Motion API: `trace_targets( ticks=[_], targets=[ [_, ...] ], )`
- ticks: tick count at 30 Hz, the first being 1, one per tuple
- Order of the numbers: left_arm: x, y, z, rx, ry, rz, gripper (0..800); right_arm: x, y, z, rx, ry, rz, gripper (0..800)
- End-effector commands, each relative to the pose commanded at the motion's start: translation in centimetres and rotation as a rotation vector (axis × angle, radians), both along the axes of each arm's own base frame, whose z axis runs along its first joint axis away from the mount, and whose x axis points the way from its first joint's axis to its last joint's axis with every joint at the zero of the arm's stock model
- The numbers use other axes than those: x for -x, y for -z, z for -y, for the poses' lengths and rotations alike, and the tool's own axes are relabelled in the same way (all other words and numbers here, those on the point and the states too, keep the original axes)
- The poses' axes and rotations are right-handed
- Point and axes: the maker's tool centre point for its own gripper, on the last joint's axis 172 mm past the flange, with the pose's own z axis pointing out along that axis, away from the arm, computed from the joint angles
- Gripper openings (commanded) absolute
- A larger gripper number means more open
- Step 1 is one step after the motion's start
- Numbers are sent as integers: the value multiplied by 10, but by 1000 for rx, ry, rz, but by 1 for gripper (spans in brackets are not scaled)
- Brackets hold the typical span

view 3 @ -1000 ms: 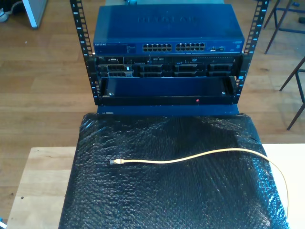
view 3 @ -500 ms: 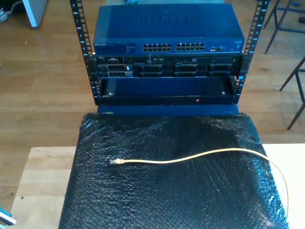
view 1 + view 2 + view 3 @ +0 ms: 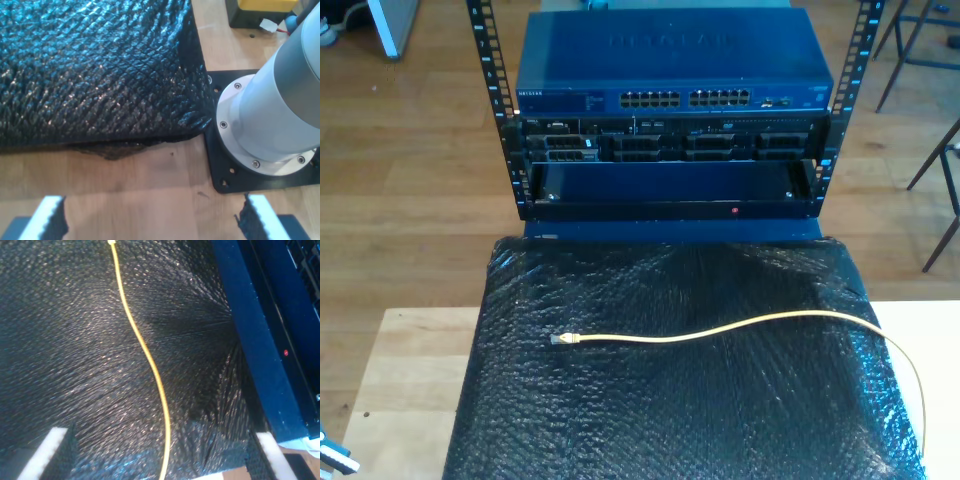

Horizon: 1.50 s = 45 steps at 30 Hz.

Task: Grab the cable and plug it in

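My first gripper (image 3: 150,220) hangs over bare wooden desk (image 3: 125,175), its jaws spread wide with nothing between them. Just ahead of the jaws lies the edge of the black bubble wrap (image 3: 95,75), and off to one side, close by, stands a round silver arm base (image 3: 270,120) on a black plate.

My second gripper (image 3: 160,460) is over the bubble wrap, jaws also wide apart and holding nothing. The yellow cable (image 3: 145,350) runs through the open gap between the jaws and on ahead of them across the wrap, lying flat and untouched by either jaw. Its plug end is far ahead of the jaws, barely showing in this wrist view. To one side of the jaws runs the dark blue front of the rack (image 3: 260,340) with a small red light.

In the exterior view the cable (image 3: 720,328) lies in a loose curve across the wrap, its plug (image 3: 563,341) toward the exterior view's left, well apart from the blue network switch (image 3: 670,70) with its rows of ports in the rack beyond the wrap.
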Motion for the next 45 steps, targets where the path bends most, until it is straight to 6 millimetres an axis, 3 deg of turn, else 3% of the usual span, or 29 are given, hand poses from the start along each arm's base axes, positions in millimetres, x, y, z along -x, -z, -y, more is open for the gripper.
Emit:
trace_targets(
  ticks=[13,24,29,41,45],
  targets=[
    [-9,-2,10,4,6,-5,800,-17,25,-53,16,-29,-9,798],
    [-11,-2,15,-1,9,-21,800,-24,47,-122,27,-104,-31,798],
    [-11,-1,16,0,10,-22,800,-20,56,-156,31,-148,-51,798],
    [-11,-1,17,2,10,-25,800,-17,65,-207,56,-169,-26,798],
    [-15,-2,22,9,-18,-33,800,-6,71,-222,59,-201,-36,798]
  ],
)
